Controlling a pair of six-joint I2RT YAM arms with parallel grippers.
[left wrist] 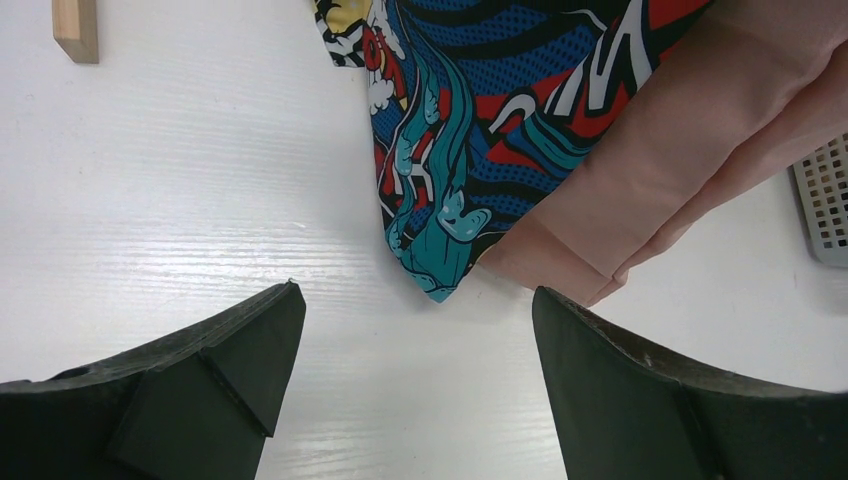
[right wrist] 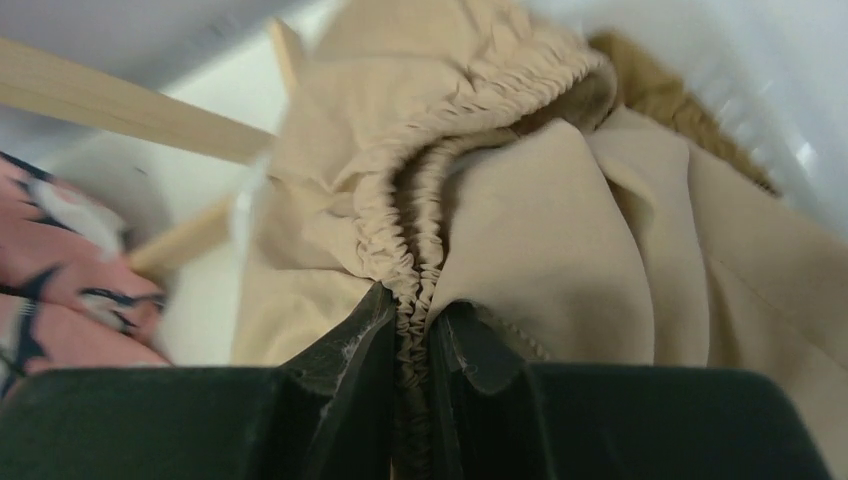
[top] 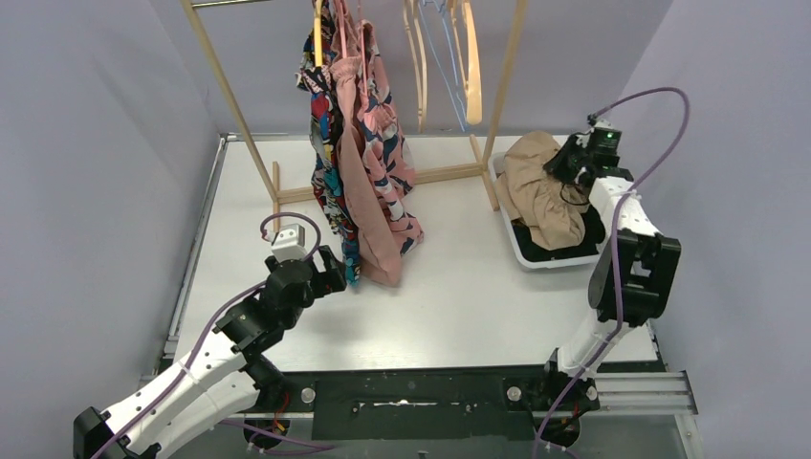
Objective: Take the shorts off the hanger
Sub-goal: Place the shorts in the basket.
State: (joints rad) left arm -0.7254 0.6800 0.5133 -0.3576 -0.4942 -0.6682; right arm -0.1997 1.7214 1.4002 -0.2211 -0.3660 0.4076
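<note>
Three pairs of shorts hang from the rack: comic-print shorts (top: pixel 330 143), plain pink shorts (top: pixel 368 225) and pink floral shorts (top: pixel 390 134). My left gripper (top: pixel 335 273) hovers low beside their hems, open and empty. In the left wrist view the gripper (left wrist: pixel 415 305) sits just short of the comic-print corner (left wrist: pixel 440 260) and the plain pink hem (left wrist: pixel 600 230). Beige shorts (top: pixel 540 186) lie heaped in the white tray (top: pixel 536 260). My right gripper (right wrist: pixel 410 315) is shut on their gathered elastic waistband (right wrist: pixel 420 200), over the tray's far side (top: pixel 566 170).
Empty wooden hangers (top: pixel 469 57) hang at the right of the rack. Its slanted wooden legs (top: pixel 230 96) and base bar (top: pixel 445 174) stand across the back. Mustard-brown fabric (right wrist: pixel 660 100) and black fabric (top: pixel 529 237) lie under the beige shorts.
</note>
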